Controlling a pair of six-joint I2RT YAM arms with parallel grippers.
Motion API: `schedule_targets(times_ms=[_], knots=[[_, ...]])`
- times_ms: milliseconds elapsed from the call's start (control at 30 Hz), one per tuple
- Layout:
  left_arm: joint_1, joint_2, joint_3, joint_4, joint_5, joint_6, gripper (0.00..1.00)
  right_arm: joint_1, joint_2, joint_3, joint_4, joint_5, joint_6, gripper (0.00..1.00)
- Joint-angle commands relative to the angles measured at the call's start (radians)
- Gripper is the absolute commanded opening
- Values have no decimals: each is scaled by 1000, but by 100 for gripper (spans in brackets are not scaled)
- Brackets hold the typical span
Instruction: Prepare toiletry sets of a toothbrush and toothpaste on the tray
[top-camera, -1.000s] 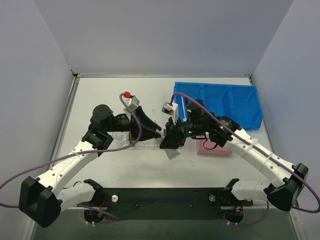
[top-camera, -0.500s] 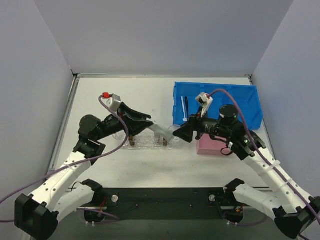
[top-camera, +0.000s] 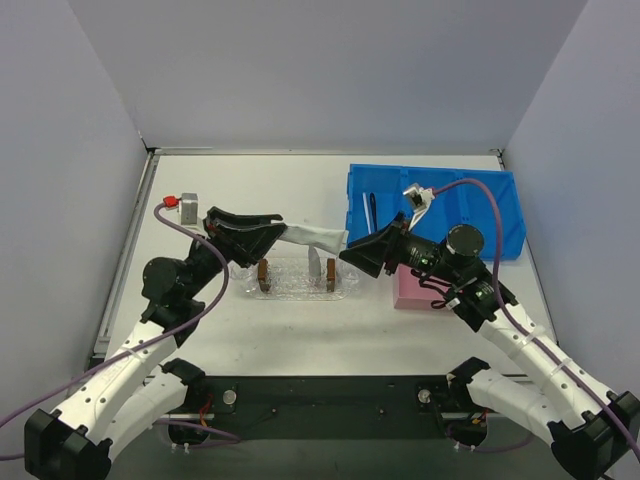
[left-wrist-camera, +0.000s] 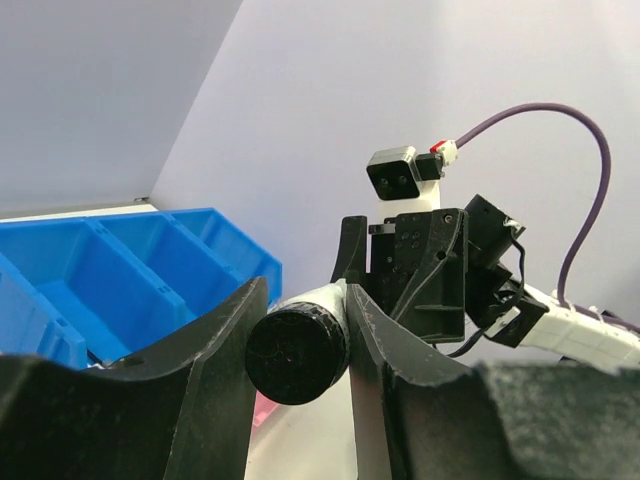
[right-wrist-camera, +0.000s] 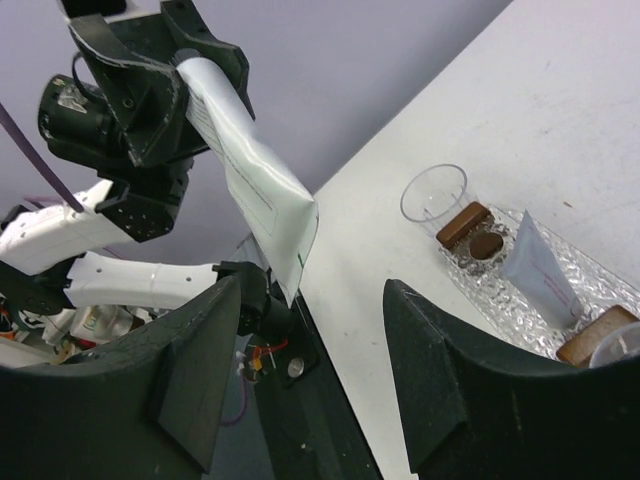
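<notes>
The toothpaste (top-camera: 314, 237) hung clamped by its cap end between the left fingers (left-wrist-camera: 215, 345) — its crimped tail just ahead of the right fingers (right-wrist-camera: 190, 370), which stood apart, probably for a handover to reorient it — with the tray (top-camera: 290, 292) below both.

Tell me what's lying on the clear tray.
One toothpaste tube and two brown blocks lie on the tray. The right gripper covers part of its right end, so anything there is hidden.
</notes>
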Motion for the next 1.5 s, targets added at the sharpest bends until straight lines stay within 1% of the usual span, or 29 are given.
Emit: schedule_targets(times_ms=[0, 167, 300, 500, 667, 767, 867, 1167, 1267, 1300, 1367, 1400, 1467], knots=[[2, -32, 3, 110, -53, -72, 0, -1, 5, 1, 249, -45, 85, 53], [2, -37, -5, 118, -54, -83, 0, 20, 31, 9, 284, -40, 109, 49], [2, -32, -10, 133, -53, -87, 0, 41, 60, 20, 303, -36, 115, 43], [2, -27, -14, 144, -42, -97, 0, 71, 100, 29, 357, -19, 121, 36], [2, -30, -17, 144, -40, -98, 0, 72, 100, 31, 360, 3, 120, 36], [2, -34, -17, 144, -40, -97, 0, 72, 90, 31, 352, 18, 114, 40], [2, -34, -17, 144, -39, -97, 0, 72, 77, 32, 338, 32, 105, 40], [2, -37, -19, 142, -33, -98, 0, 71, 77, 31, 369, 36, 117, 33], [2, -37, -17, 142, -30, -98, 0, 72, 85, 31, 392, 33, 132, 26], [2, -35, -16, 142, -23, -98, 0, 72, 86, 31, 398, 35, 135, 15], [2, -32, -14, 141, -19, -95, 0, 72, 90, 31, 409, 33, 143, 3], [2, -30, -16, 139, -11, -92, 0, 72, 90, 31, 409, 33, 143, 0], [2, -30, -13, 126, -10, -83, 0, 71, 88, 31, 410, 38, 143, 0]])
